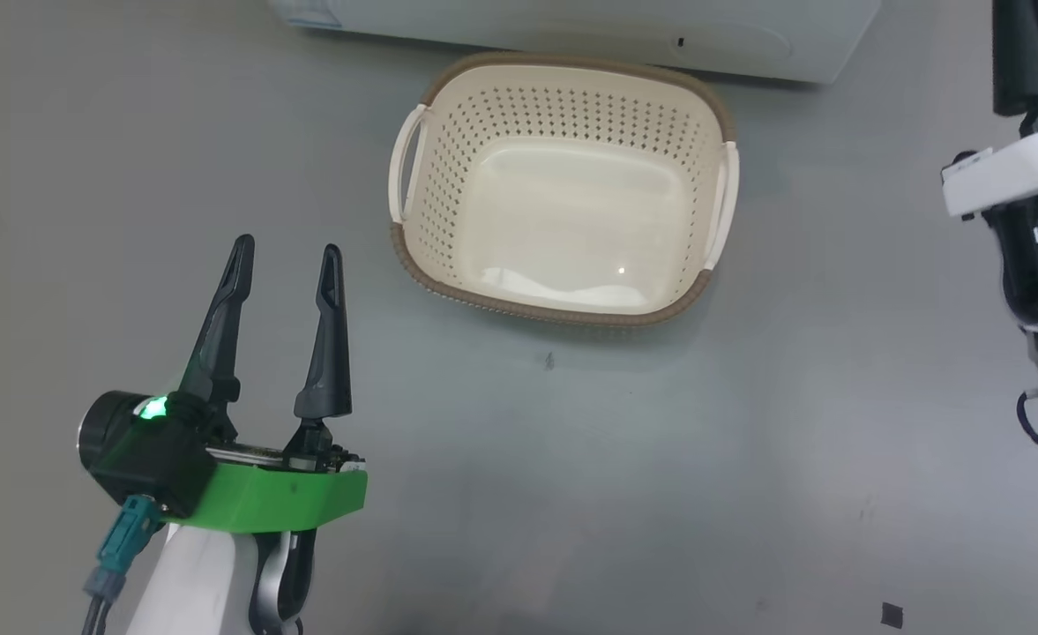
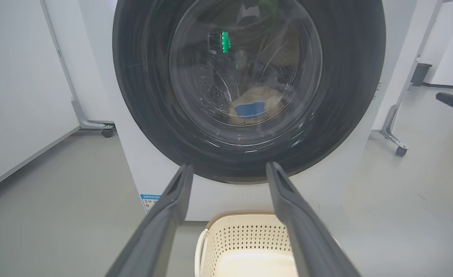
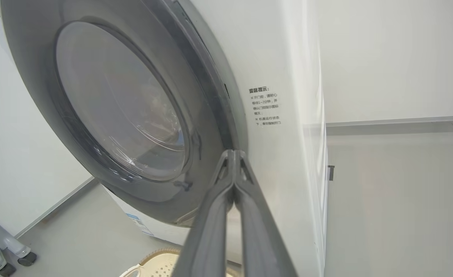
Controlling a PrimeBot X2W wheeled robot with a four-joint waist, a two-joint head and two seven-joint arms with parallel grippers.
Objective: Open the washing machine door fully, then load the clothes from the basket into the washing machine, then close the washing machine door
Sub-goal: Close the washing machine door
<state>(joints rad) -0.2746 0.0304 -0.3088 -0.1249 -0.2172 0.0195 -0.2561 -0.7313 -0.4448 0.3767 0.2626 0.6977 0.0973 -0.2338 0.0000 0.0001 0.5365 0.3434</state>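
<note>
Washing machine [image 2: 155,177], top cut off. Washing machine door [image 2: 349,77] sits shut. Right fingers [image 3: 214,215] pressed together, tips at its rim edge; contact unclear. Empty basket [image 1: 563,97] on the floor ahead of left fingers [image 1: 329,335], spread wide, holding nothing. Clothes [image 2: 255,104] dim behind the glass.

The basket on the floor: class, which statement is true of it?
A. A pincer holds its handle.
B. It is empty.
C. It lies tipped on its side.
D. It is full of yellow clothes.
B: the basket shows a bare cream floor, and the clothes lie behind the glass of the door.
</note>
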